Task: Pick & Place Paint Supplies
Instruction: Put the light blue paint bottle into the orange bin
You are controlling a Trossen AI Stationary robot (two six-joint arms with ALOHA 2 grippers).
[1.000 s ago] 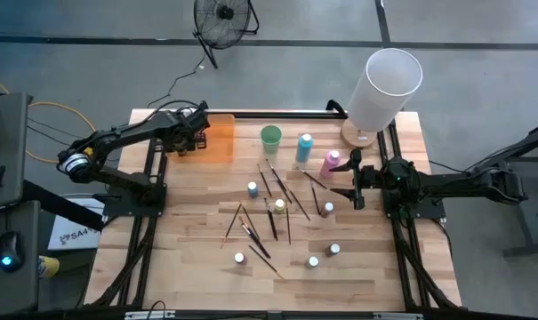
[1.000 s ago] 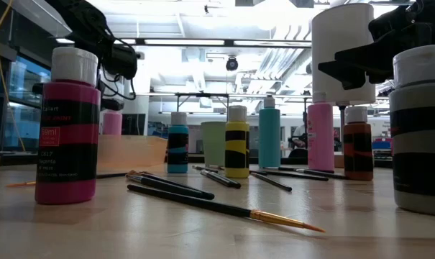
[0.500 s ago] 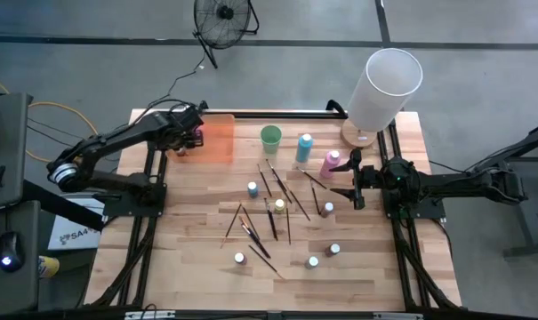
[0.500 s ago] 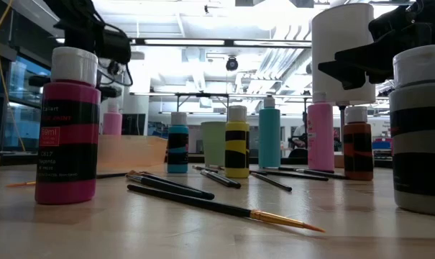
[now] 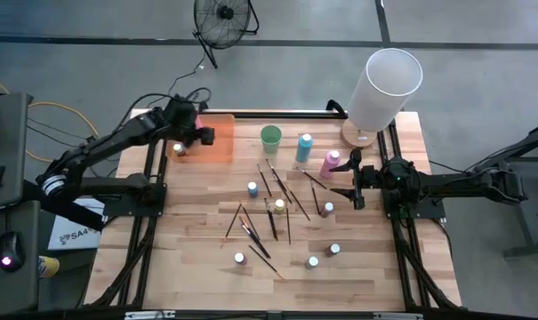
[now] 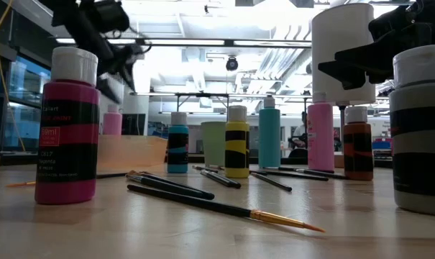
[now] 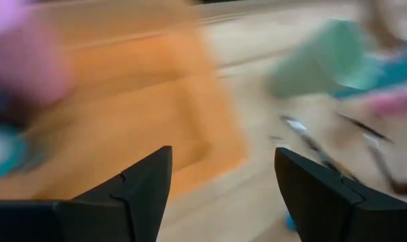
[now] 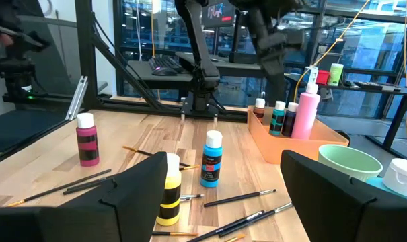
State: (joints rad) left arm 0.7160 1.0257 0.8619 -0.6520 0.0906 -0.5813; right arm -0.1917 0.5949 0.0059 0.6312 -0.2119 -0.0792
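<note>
Several bottles sit in orange tray (image 5: pixel 217 142); left gripper (image 5: pixel 197 135) above, jaws released. Next: fetch another bottle.

Setting: robotics lab in an open industrial hall. I work at a butcher-block table (image 5: pixel 197 267) on a black metal frame (image 5: pixel 402 258), standing on grey concrete floor (image 5: pixel 482 53). Floor fan (image 5: pixel 224 18) behind. Beyond the table: glass partitions (image 8: pixel 364 47), exposed ceiling ducts (image 6: pixel 275 61), strip lighting.
</note>
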